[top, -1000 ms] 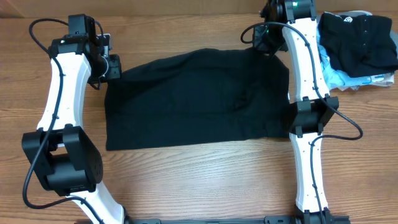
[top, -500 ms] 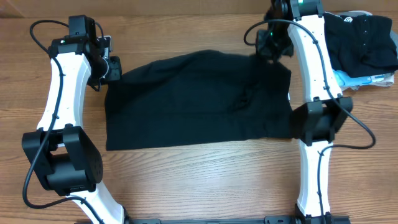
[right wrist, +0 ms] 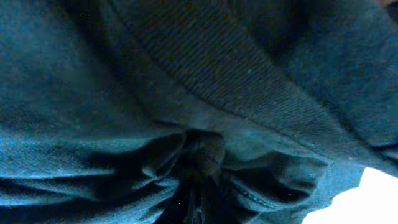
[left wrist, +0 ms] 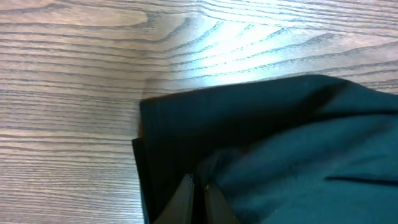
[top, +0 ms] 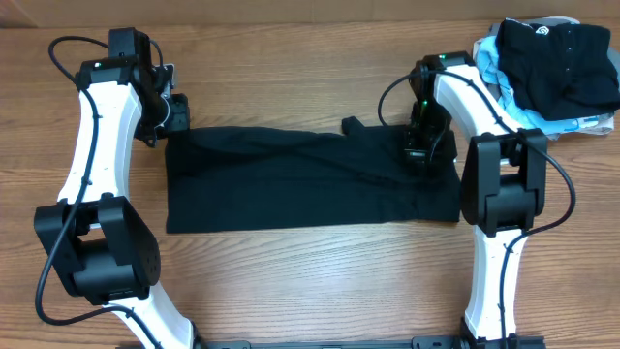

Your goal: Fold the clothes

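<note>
A black garment [top: 300, 179] lies on the wooden table [top: 310, 281] with its far left corner held up, folded into a wide band. My left gripper [top: 177, 114] is at its far left corner, shut on the black cloth [left wrist: 261, 143]. My right gripper [top: 418, 150] is over the garment's right part, shut on a bunched fold of the black cloth [right wrist: 199, 149]. In the right wrist view cloth fills the frame and hides the fingertips.
A pile of other clothes, black [top: 557, 58] on top of light blue [top: 542, 121], sits at the far right corner of the table. Bare wood lies in front of the garment.
My right gripper has pulled the garment's far edge toward the front, so the cloth now lies as a narrower band. The left gripper has stayed at its corner.
</note>
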{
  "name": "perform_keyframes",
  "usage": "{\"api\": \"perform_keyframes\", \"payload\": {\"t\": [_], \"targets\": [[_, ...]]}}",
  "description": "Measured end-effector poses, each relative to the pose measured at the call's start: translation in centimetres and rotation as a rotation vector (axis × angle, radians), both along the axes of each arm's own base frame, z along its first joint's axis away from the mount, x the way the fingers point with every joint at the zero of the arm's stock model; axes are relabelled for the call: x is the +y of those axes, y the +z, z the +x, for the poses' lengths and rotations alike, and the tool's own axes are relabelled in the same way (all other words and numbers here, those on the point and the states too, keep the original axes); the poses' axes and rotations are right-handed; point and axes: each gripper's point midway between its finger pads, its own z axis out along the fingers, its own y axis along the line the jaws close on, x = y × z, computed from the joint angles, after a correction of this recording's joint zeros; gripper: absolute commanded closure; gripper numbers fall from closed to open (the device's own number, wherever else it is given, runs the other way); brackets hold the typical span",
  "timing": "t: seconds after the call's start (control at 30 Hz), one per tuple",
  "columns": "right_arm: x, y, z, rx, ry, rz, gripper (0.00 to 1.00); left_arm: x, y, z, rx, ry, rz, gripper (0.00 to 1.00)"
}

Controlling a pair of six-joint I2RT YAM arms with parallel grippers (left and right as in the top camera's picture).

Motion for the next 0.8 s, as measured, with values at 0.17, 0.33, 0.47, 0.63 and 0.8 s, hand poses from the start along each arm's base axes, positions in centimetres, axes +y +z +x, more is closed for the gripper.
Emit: {"api": "perform_keyframes", "payload": {"t": [0.17,0.33,0.47,0.63,0.8], "targets": [[-0.5,0.7,0.6,-0.016,0.016,0.008,0.69,0.0,0.0,0.0,-0.001,0.0,0.001,0.96],[0.4,4.6,4.6,-0.198,0.058,0.084,0.45,0.1,0.0,0.0,-0.001,0.001,0.004,0.96],[2.1,8.4,7.5,-0.37,0.096,0.165,0.42,0.1,0.0,0.2,-0.006,0.001,0.005,0.96],[5.6,9.5,9.7,-0.5,0.173,0.254,0.37,0.1,0.1,0.3,-0.011,0.001,0.005,0.96],[10.7,8.6,10.4,-0.572,0.297,0.281,0.35,0.1,0.1,0.5,-0.022,0.001,0.006,0.96]]}}
